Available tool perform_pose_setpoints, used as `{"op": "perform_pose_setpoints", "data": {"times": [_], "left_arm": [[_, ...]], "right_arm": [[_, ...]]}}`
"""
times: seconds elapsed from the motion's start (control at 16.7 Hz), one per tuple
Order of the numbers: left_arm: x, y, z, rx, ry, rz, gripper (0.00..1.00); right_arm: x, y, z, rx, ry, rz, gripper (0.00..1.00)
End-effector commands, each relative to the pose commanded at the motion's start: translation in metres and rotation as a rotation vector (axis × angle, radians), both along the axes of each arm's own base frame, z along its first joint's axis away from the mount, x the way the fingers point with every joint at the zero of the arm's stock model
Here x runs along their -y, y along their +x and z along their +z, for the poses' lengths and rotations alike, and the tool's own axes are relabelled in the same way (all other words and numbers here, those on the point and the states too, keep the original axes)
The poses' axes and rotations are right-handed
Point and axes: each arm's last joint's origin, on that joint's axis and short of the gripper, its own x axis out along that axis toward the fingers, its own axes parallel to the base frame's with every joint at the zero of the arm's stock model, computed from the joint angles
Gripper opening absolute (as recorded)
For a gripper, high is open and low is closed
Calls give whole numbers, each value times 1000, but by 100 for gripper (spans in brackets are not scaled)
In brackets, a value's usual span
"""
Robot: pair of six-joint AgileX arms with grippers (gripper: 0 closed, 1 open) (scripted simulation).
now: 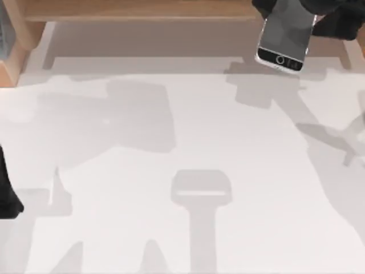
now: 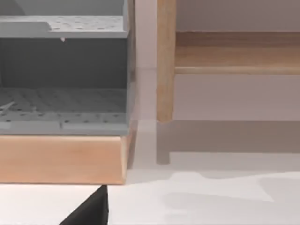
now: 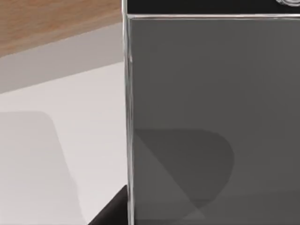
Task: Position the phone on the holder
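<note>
One phone (image 1: 283,34) is up at the far right of the desk (image 1: 182,148), tilted, home-button end toward the near side, its far end under the dark right gripper (image 1: 328,14). Looks carried above the surface, probably clamped, but I cannot tell if the fingers are clenched or released. No holder seen near-centre, only a shadow, well apart from the phone. Left arm (image 1: 7,194) parked at left edge. Risk: w/ a grip at one end only, the phone could swing or slip en route, then miss the holder's ledge.

R arm (image 1: 336,17) raised at far right table edge; L arm (image 1: 7,191) parked at left edge.
</note>
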Motion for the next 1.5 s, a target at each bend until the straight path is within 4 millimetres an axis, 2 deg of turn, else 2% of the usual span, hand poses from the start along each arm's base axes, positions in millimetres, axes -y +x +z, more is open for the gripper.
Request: {"op": "perform_pose_setpoints", "data": {"times": [0.42,0.66,1.08,1.5], "left_arm": [[0,0,0,0,0,0,100],[0,0,0,0,0,0,100],[0,0,0,0,0,0,100],[0,0,0,0,0,0,100]], "right_arm": [[54,-41,42,235,-6,3,0],[79,-64,44,336,-34,7,0],[117,-98,20,441,-123,16,0],[154,-134,-62,519,-266,21,0]]}}
